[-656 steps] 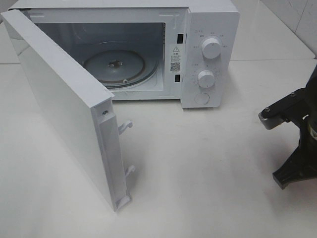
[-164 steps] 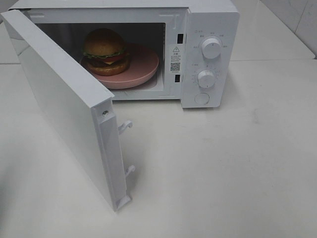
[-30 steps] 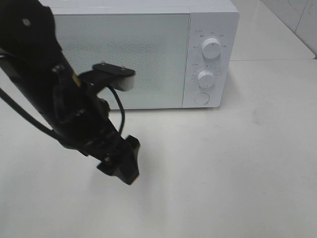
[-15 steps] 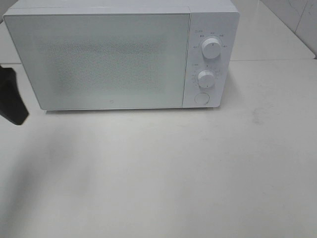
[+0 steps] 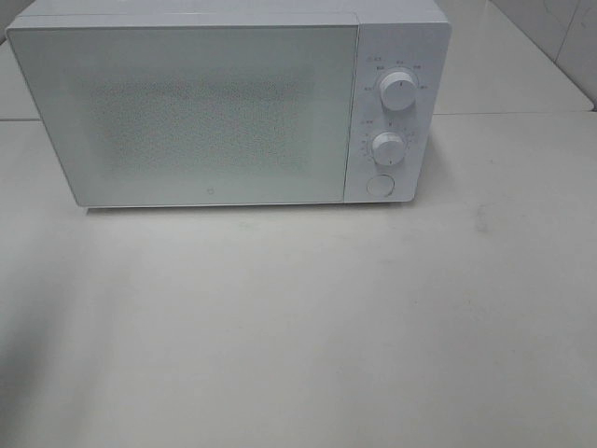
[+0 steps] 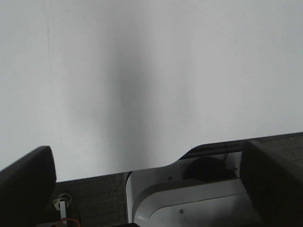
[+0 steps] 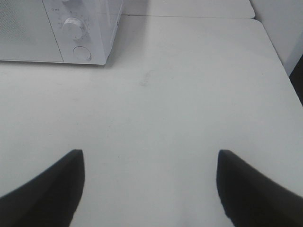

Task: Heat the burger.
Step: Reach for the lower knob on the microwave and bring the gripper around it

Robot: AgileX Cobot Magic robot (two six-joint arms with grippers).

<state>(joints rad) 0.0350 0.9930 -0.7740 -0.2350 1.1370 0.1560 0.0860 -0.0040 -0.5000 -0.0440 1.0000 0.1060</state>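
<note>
Showing microwave [image 5: 229,112] shut, left arm gone off-frame, burger presumably inside

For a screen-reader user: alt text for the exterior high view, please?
A closed white microwave stands at the back of a white table. Its right panel has an upper knob, a lower knob and a button. No burger is visible.

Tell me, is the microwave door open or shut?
Shut: the door lies flush with the knob panel, with no gap showing, and hides the inside.
</note>
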